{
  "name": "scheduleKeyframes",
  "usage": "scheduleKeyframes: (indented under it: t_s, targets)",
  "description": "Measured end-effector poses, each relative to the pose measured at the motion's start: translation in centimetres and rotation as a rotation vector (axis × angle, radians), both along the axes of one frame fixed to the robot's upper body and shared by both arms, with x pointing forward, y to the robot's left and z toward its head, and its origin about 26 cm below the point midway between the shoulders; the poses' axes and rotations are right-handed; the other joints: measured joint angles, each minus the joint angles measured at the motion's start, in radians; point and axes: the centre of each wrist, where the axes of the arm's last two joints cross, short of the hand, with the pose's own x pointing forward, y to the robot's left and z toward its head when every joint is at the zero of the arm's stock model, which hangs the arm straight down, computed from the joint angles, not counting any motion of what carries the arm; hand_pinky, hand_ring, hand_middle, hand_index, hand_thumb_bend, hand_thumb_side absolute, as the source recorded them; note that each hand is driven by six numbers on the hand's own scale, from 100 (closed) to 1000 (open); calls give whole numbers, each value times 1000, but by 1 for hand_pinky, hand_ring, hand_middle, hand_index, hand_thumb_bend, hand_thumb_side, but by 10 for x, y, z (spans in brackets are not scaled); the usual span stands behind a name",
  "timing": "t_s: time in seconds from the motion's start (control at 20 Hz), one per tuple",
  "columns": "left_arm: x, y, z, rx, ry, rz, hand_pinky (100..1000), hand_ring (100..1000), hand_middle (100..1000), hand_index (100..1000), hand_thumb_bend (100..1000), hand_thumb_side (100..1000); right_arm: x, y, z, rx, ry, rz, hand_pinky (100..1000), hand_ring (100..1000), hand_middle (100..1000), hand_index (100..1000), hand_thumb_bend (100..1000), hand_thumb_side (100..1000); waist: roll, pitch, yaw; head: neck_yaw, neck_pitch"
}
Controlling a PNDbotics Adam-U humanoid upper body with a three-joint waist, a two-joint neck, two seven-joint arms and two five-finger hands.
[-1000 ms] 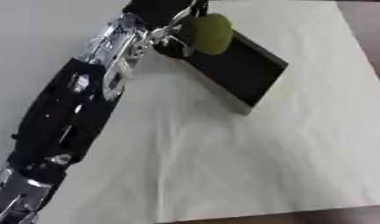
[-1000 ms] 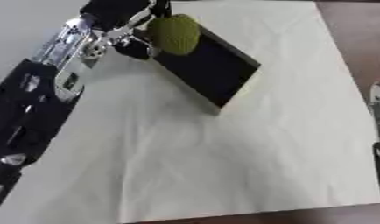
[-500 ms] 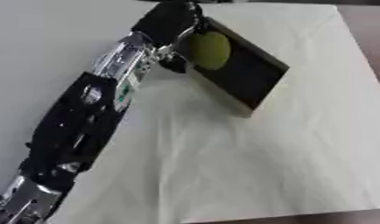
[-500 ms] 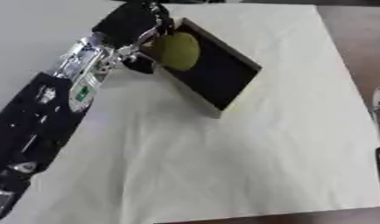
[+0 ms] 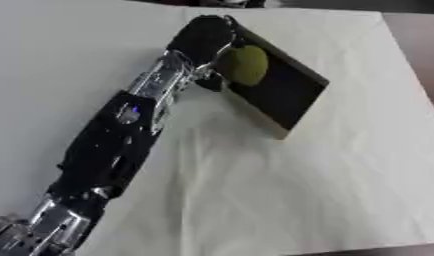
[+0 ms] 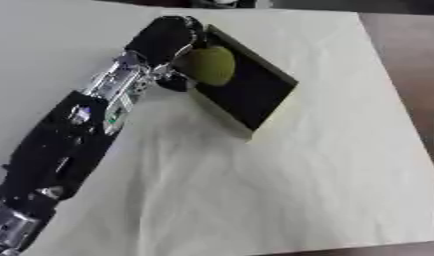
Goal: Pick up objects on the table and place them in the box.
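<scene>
Yellow-green ball [image 5: 245, 65], in the left eye view, sits over the dark box [image 5: 286, 95] on the pale tabletop [image 5: 343, 170], the left hand [image 5: 203, 37] curled round it. Right eye view: the fingers [image 6: 172, 75] clasp the ball at the box's far-left end.

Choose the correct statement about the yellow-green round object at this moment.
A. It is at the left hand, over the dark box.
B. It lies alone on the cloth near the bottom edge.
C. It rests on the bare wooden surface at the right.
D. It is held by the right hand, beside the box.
A: the yellow-green round object sits against the left hand, over the dark inside of the box.
</scene>
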Motion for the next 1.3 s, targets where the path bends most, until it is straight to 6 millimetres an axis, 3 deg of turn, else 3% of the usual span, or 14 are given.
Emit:
scheduleKeyframes:
  t_s: [0.05, 0.1, 0.2, 0.6, 0.8, 0.95, 1.0, 1.15, 1.3]
  targets:
    - [0, 0, 0, 4, 1, -1, 756, 759, 711, 870, 532, 100, 0, 0, 0, 0, 2, 1, 847, 711, 643, 746, 100, 657, 2, 0, 1, 0, 0]
    - [0, 0, 0, 10, 2, -4, 765, 770, 724, 880, 537, 100, 0, 0, 0, -1, 3, 1, 847, 711, 643, 746, 100, 662, 3, 0, 1, -2, 0]
    - [0, 0, 0, 21, 8, -10, 854, 861, 815, 929, 635, 100, 0, 0, 0, -2, 4, 1, 847, 711, 643, 745, 100, 655, 2, 0, 1, -4, 0]
    - [-4, -2, 7, 10, -2, -51, 838, 854, 804, 920, 595, 100, 0, 0, -2, -2, 9, -1, 846, 712, 642, 745, 100, 657, 2, 0, 4, -19, 2]
    - [-8, -4, 12, -23, -16, -78, 803, 831, 766, 899, 503, 100, 0, -1, -2, -1, 12, -2, 846, 712, 642, 745, 100, 658, 3, 0, 5, -24, 2]
    - [-14, -5, 18, -82, -35, -105, 763, 806, 732, 872, 317, 100, 0, -1, -3, -1, 13, -2, 846, 712, 641, 745, 100, 657, 4, 0, 9, -30, 8]
    - [-17, -6, 23, -114, -49, -122, 762, 805, 730, 870, 309, 100, 0, -1, -3, -1, 13, -3, 846, 712, 641, 745, 100, 657, 6, 0, 10, -31, 10]
    - [-31, -1, 46, -239, -102, -201, 747, 799, 716, 848, 233, 100, 0, -2, -3, -2, 15, -6, 846, 712, 641, 744, 100, 652, 14, 0, 18, -43, 23]
    - [-53, 14, 78, -380, -149, -294, 741, 796, 710, 844, 228, 100, -1, -4, -4, -4, 19, -18, 845, 712, 641, 744, 100, 649, 26, 0, 34, -64, 45]
